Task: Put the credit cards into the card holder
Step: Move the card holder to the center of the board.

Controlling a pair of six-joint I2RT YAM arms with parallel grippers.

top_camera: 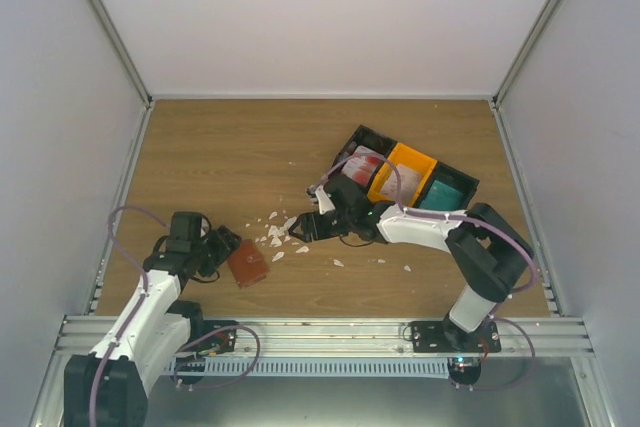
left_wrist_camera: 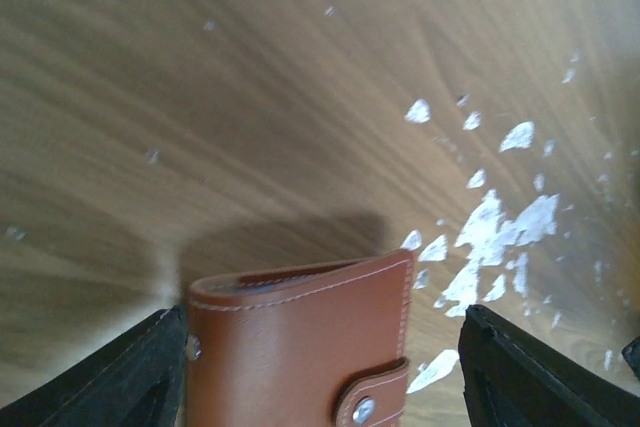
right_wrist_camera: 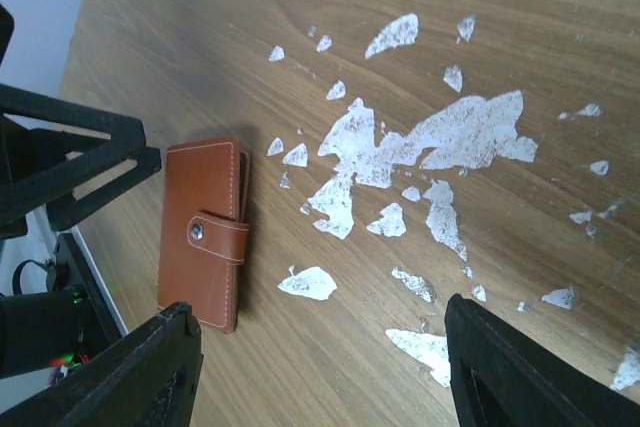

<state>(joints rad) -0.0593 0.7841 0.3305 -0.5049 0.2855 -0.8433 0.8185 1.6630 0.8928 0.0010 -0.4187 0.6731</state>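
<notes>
Card holder — smooth, stitched brown leather

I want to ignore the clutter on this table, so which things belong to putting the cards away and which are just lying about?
Belongs to the job: card holder; red-and-white credit card; teal credit card.
Just lying about: orange bin; black bin.

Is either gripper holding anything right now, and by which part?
Nothing is held. The left gripper straddles the closed card holder, jaws open, not clamped on it; the right gripper is open and empty.
</notes>
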